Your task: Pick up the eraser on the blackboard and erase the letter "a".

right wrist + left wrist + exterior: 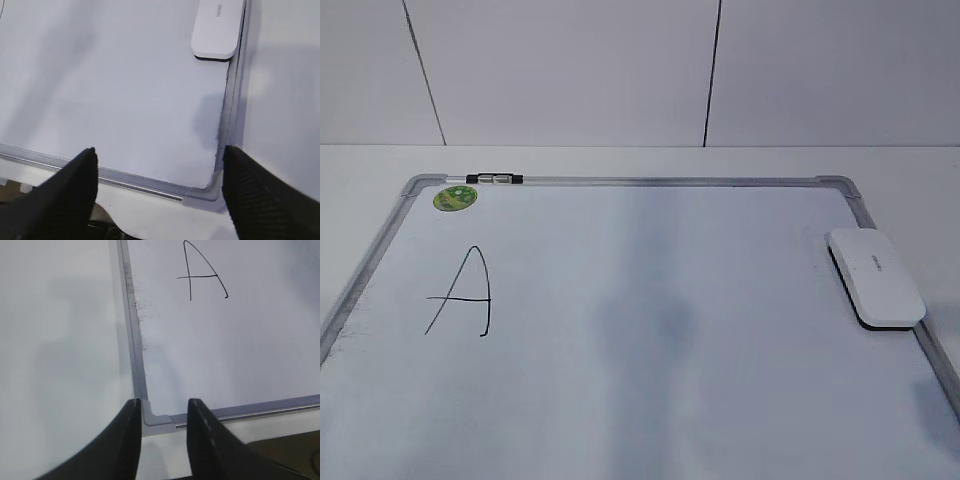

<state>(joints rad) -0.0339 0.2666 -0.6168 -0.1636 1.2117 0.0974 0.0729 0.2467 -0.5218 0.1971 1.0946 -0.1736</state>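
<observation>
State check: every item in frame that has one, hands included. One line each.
eraser: lying flat on the board by its right edge, not held
blackboard: flat on the table, one letter written on it
capital "A": intact, not wiped
green sticker: stuck at the top left corner
left hand: open, empty, over the board's near left corner
right hand: open wide, empty, over the near right corner

Left claw (162, 432) hovers over the blackboard (250, 355) near-left corner, fingers slightly apart, nothing between them. Capital "A" (202, 272) drawn further up. Worktop (60, 340) alongside.
</observation>
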